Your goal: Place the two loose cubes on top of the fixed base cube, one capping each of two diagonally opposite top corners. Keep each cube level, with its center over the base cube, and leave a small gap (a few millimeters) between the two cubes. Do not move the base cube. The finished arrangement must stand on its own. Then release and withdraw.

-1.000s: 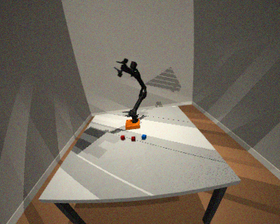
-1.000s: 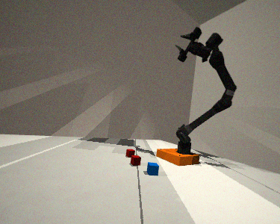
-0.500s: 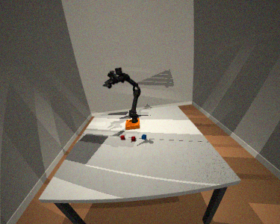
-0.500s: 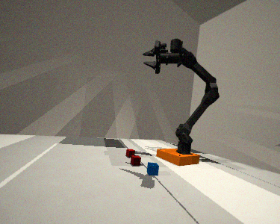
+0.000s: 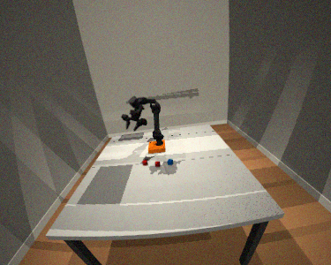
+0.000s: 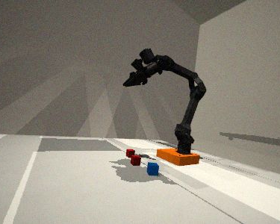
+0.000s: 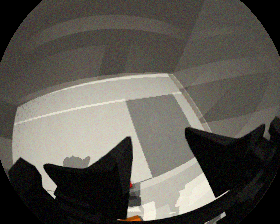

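Observation:
A red cube (image 5: 145, 162) (image 6: 130, 153) lies at one end of a loose row on the table. A second red cube (image 5: 157, 163) (image 6: 136, 160) is in the middle, apart from it. A blue cube (image 5: 170, 162) (image 6: 152, 169) is at the other end. No cube is stacked on another, and nothing marks which is the base. My gripper (image 5: 131, 127) (image 6: 125, 84) (image 7: 158, 134) is open and empty, high above the table and well away from the cubes. In the wrist view only a sliver of red shows beside one finger; the other cubes are hidden.
The arm stands on an orange block (image 5: 156, 149) (image 6: 177, 157), behind the cubes as the top camera sees them; its edge shows low in the wrist view. The white table (image 5: 165, 221) carries shadows and bright bands. Grey walls stand around it.

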You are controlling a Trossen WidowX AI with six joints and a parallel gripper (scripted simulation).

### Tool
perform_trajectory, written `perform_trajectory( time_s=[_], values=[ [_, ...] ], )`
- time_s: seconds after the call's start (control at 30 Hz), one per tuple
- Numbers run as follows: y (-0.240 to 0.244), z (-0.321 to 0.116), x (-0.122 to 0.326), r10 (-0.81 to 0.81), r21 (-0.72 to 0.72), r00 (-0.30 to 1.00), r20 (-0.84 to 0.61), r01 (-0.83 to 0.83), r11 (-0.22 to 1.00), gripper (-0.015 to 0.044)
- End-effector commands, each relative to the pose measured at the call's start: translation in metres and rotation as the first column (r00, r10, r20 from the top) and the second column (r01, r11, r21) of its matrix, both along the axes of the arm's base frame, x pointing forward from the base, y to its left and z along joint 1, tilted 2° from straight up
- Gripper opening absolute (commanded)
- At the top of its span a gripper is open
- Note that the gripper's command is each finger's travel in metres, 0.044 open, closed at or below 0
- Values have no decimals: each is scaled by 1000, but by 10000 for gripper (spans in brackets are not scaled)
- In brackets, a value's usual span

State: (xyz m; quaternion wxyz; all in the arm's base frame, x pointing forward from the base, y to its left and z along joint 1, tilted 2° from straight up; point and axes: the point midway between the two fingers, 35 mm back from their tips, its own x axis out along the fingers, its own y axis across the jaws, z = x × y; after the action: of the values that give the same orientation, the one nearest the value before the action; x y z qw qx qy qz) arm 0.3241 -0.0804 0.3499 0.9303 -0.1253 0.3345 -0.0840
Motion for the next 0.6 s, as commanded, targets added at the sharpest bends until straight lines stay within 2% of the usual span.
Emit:
perform_trajectory(
  time_s=[0.0,0.1,0.23,0.4,0.57],
  values=[
    [21,-47,11,181,-80,963,-202,-201,976,265],
    [40,-82,14,326,-114,875,-359,-387,915,265],
    [65,-127,11,486,-99,683,-545,-628,772,265],
    [96,-179,-3,610,10,350,-711,-862,506,265],
    [120,-219,-25,629,173,0,-777,-962,213,265]
  ],
)
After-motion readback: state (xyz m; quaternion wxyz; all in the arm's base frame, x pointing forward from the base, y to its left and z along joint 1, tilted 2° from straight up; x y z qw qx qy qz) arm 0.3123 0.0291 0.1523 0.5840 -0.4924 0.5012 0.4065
